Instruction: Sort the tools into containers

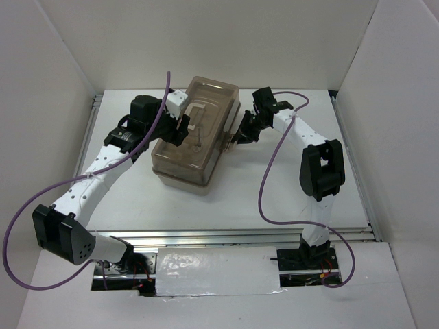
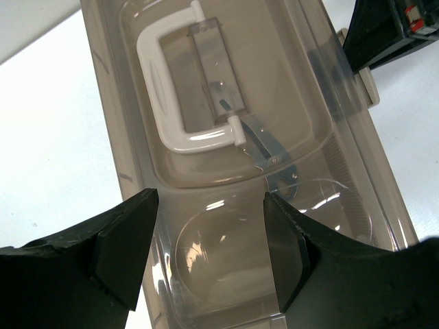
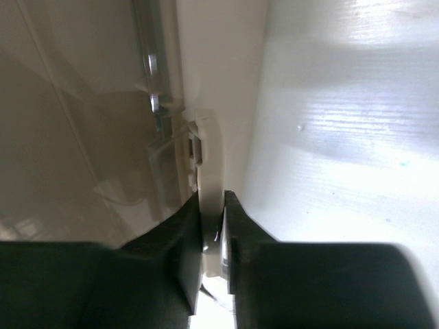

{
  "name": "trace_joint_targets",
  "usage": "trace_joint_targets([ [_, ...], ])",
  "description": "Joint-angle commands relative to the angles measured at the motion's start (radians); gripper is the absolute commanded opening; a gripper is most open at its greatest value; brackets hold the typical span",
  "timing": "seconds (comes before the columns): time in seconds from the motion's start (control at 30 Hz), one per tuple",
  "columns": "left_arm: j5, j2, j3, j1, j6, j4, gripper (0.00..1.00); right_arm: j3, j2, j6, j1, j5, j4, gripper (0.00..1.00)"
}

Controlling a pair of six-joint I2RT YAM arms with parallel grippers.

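- Roughly in the far middle of the white surface sits the beige toolbox, turned at an angle so that one short end points near-left and the other far-right.
- Its brownish see-through lid is down on the base, and the pale handle lies flat in the hollow on top of the lid.
- Over the left side of the toolbox hangs the left pincer, its two black fingers standing well apart.
- From the left wrist view the lid lies directly below the gap between those fingers; neither finger can be seen touching it, and nothing is held between them.
- At the right side of the toolbox, the right pincer has its fingers drawn together and clamped on a pale beige tab that sticks out from the box's edge.
- From the right wrist view the tab runs straight down between the two fingertips, with the lid to its left and bare surface to its right.
- Through the lid a silver metal piece shows just below the near end of the handle; which tool it belongs to I cannot tell.
- A thin metal shaft also shows inside the box, close beside the tab.
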Motion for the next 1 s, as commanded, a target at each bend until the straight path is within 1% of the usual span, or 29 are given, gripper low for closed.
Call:
trace_joint_targets([
  [0.0,0.014,-0.007,-0.009,-0.004,-0.025,0.015,0.76,0.107,-0.071,0.007,0.017,-0.076,0.052,0.27],
  [0.07,0.015,-0.006,-0.021,-0.006,-0.036,0.031,0.75,0.116,-0.07,0.003,0.017,-0.108,0.051,0.36],
  [0.17,0.025,0.002,-0.025,-0.004,-0.051,0.04,0.75,0.122,-0.073,-0.002,0.017,-0.136,0.052,0.44],
  [0.23,0.025,0.011,-0.023,-0.003,-0.054,0.042,0.75,0.119,-0.07,-0.001,0.016,-0.158,0.065,0.45],
  [0.33,0.026,0.02,-0.015,-0.001,-0.06,0.045,0.75,0.115,-0.053,0.006,0.02,-0.194,0.092,0.43],
  [0.43,0.035,0.025,-0.017,0.007,-0.072,0.046,0.75,0.102,-0.024,0.012,0.02,-0.23,0.114,0.37],
  [0.47,0.035,0.025,-0.015,0.013,-0.076,0.045,0.75,0.096,-0.018,0.015,0.02,-0.246,0.129,0.31],
  [0.53,0.04,0.025,-0.02,0.019,-0.079,0.045,0.75,0.073,-0.013,0.024,0.02,-0.254,0.137,0.26],
  [0.57,0.041,0.025,-0.02,0.023,-0.082,0.043,0.75,0.066,-0.01,0.027,0.02,-0.263,0.146,0.19],
  [0.63,0.051,0.024,-0.023,0.031,-0.088,0.046,0.75,0.037,-0.012,0.024,0.02,-0.276,0.158,0.16],
  [0.67,0.052,0.025,-0.026,0.033,-0.089,0.049,0.75,0.026,-0.015,0.024,0.019,-0.282,0.172,0.11],
  [0.73,0.067,0.027,-0.023,0.042,-0.092,0.046,0.75,-0.011,-0.012,0.027,0.019,-0.309,0.193,0.07],
  [0.87,0.078,0.031,-0.025,0.048,-0.091,0.046,0.75,-0.06,-0.01,0.033,0.019,-0.334,0.253,0.03],
  [0.97,0.083,0.028,-0.031,0.051,-0.094,0.046,0.75,-0.127,-0.012,0.045,0.016,-0.366,0.316,0.01],
])
